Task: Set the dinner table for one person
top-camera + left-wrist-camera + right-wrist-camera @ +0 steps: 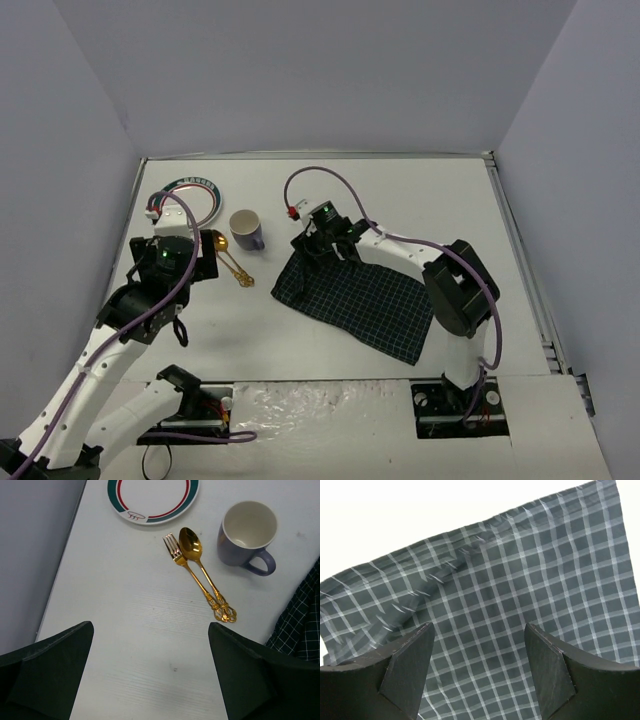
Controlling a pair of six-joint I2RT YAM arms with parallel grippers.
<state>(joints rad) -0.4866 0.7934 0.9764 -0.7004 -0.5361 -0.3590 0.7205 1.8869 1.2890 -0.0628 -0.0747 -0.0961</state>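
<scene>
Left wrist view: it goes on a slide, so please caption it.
Open left gripper above the dinner table, gold fork and spoon side by side near plate and mug.

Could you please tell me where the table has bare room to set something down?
Bare: the table beyond the cloth at far right, and the near strip between spoon and cloth. Crowded: the far-left corner, with plate, mug, fork and spoon.

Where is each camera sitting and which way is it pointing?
Top external: above, behind the robot, looking down on the dinner table; left arm, right arm show.
Left wrist: looks at fork, spoon, mug, plate; left gripper open.
Right wrist: close over the checked cloth; right gripper open.
Shared: mug, in top and left wrist.
</scene>
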